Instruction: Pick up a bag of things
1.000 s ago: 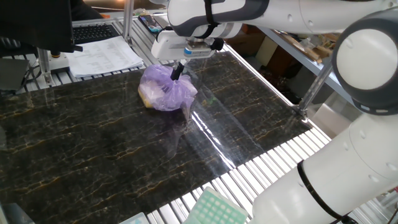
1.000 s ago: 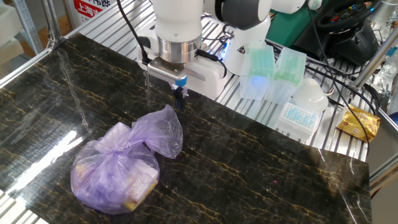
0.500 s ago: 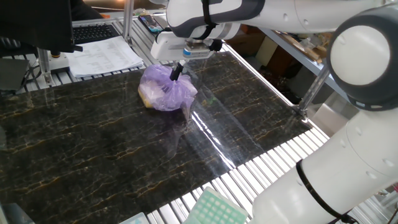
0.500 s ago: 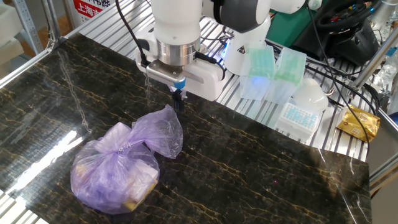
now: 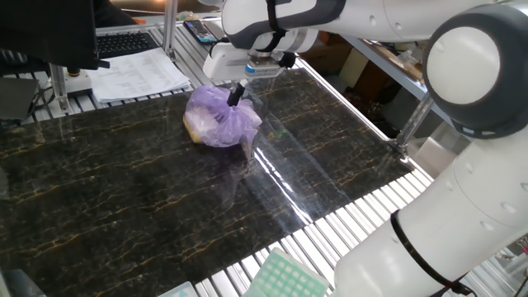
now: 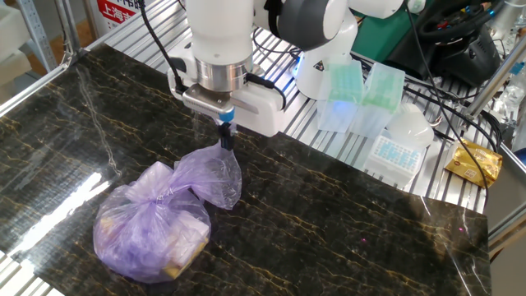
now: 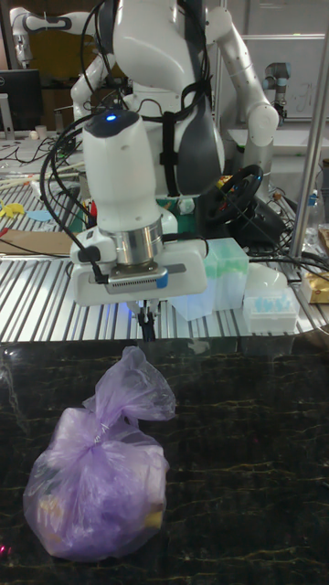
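sitting on the dark veined marble-look tabletop [image 6: 345, 214], the lumpy translucent lilac plastic bag [image 6: 160, 222] shows yellowish contents. its loose crinkled tail rises beyond the knot, straight under the two-finger gripper [image 6: 224, 138], whose fingers look pressed together above the tail's tip, not pinching it.

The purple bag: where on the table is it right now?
The purple bag sits on the dark marble tabletop, left of centre in the other fixed view. The gripper is above the tip of its loose flap above the knot.

Bright, even indoor light; white glare streaks on glossy tabletop [image 5: 272, 177]; sharp focus.
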Action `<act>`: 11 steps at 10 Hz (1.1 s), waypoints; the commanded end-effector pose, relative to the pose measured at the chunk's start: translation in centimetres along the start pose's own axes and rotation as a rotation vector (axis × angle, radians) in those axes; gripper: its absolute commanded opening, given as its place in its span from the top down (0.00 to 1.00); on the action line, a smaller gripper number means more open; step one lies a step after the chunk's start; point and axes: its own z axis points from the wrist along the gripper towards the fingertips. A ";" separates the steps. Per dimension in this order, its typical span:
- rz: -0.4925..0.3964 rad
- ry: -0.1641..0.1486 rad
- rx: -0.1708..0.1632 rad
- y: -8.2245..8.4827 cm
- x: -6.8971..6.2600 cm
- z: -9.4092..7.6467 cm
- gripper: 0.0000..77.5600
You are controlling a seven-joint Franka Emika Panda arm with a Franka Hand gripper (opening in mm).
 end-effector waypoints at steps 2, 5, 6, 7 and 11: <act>0.011 -0.006 0.002 -0.8 -1.5 1.2 1.00; 0.034 -0.011 0.079 -1.1 -1.8 1.4 1.00; 0.039 -0.010 0.141 -1.1 -1.8 1.4 1.00; 0.039 -0.010 0.141 -1.1 -1.8 1.4 1.00; 0.108 -0.001 0.138 -1.2 -1.8 1.1 1.00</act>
